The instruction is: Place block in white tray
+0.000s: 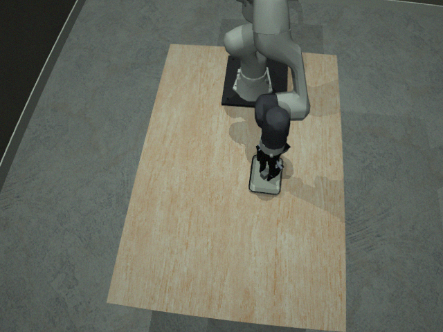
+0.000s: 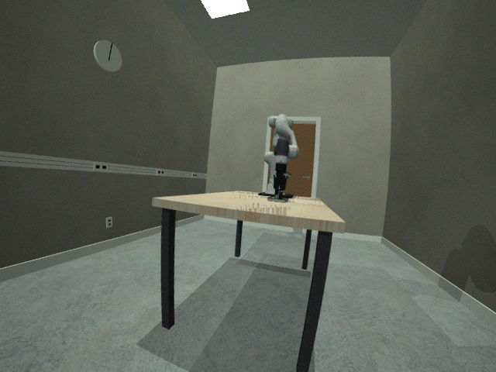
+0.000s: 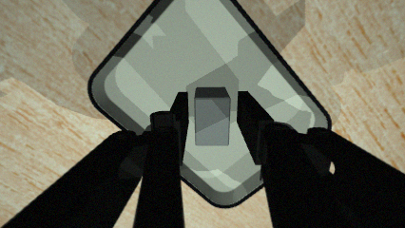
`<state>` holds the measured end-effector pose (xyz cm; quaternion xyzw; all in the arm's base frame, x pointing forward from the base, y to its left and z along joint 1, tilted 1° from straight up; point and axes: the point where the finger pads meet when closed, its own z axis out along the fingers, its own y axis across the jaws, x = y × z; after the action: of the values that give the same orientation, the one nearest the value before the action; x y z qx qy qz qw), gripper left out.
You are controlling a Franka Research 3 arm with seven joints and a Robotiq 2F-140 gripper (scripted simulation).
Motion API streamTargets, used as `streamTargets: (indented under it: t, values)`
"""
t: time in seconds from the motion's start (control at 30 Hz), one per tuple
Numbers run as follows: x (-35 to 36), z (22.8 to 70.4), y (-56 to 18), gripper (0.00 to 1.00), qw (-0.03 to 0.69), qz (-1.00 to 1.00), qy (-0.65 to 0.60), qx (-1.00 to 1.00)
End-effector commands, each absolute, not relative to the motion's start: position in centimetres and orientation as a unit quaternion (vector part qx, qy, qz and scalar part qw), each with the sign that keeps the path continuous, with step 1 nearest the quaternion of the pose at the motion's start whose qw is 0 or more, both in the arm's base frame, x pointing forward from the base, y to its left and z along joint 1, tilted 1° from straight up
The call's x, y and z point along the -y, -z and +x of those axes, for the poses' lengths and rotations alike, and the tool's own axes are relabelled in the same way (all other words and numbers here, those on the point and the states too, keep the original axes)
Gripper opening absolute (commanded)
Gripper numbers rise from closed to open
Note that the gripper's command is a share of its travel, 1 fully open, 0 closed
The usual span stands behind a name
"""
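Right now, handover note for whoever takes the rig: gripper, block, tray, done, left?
Gripper: black two-finger gripper, open; gaps show between its fingers and the block on both sides, so it holds nothing.
Block: small grey rectangular block, upright between the fingers, inside the tray; appears to rest on its floor.
Tray: white rounded-corner tray with dark rim, on the light wooden table, in front of the arm's black base plate.
Done: block delivered and released.
Left: lift straight up without knocking the block, then confirm it sits on the floor.
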<state>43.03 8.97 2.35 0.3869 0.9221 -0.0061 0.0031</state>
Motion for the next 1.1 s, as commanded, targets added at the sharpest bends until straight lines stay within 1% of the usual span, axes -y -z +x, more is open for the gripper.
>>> streamTargets:
  t: [0.0, 0.43, 1.07]
  values:
    - [-9.1, 43.2, -2.4, 0.35, 0.005, 0.386, 0.004, -0.923]
    - [-9.1, 43.2, -3.0, 0.35, 0.005, 0.386, 0.004, -0.923]
    - [-9.2, 43.2, -7.9, 0.35, 0.005, 0.386, 0.004, -0.923]
